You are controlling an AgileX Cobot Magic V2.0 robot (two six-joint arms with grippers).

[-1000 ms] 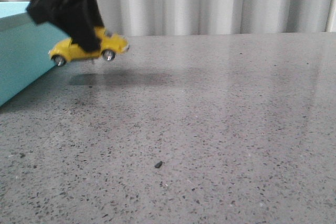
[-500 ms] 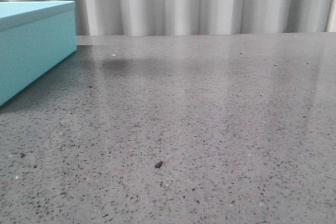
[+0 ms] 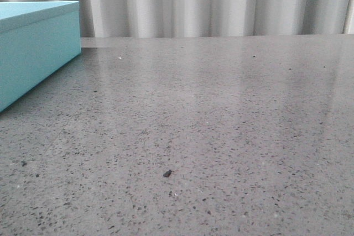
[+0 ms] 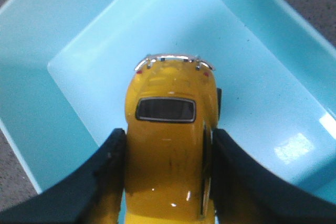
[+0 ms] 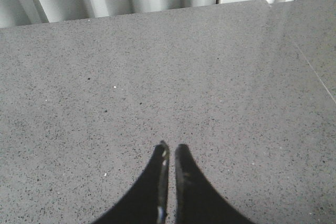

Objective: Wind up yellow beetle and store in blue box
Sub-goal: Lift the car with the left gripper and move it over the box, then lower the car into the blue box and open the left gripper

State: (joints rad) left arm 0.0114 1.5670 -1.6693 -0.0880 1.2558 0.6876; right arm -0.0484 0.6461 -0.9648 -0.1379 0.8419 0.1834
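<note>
In the left wrist view my left gripper [image 4: 167, 137] is shut on the yellow beetle [image 4: 168, 129], its black fingers [image 4: 107, 166] pressed on both sides of the car's body. The car hangs over the open inside of the blue box [image 4: 262, 93], its chrome bumper pointing away from the fingers. In the front view only the blue box [image 3: 33, 48] shows, at the far left; the car and left gripper are out of that view. My right gripper [image 5: 170, 150] is shut and empty above the bare grey table.
The grey speckled table [image 3: 221, 125] stretches right of the box. A small dark speck [image 3: 167, 173] lies near the front. A pale corrugated wall [image 3: 210, 4] runs behind the table's far edge.
The left gripper with the yellow beetle has left the front view, moving up and left toward the box. Its shadow on the table has gone too.
</note>
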